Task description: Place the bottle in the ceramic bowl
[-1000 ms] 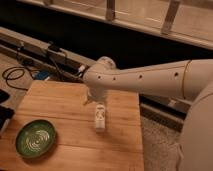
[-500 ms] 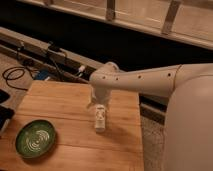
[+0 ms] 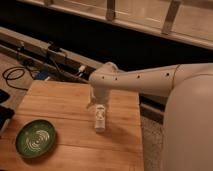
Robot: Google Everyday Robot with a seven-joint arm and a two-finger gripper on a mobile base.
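The bottle (image 3: 100, 119), small and whitish, rests on the wooden table (image 3: 60, 102) near its middle, slightly right. My gripper (image 3: 98, 104) hangs at the end of the white arm that reaches in from the right. It sits directly over the bottle's top end, which it partly hides. The ceramic bowl (image 3: 36, 138), green with pale spiral rings, sits at the table's front left, well apart from bottle and gripper, with nothing in it.
Black cables (image 3: 15, 75) and a blue object lie on the floor behind the table's left corner. A dark rail runs along the back. The robot's white body (image 3: 187, 130) fills the right side. A dark object sits at the far left edge.
The arm and body have shifted, with the white body now filling more of the right side. The gripper stays over the bottle, and bottle and bowl have not moved.
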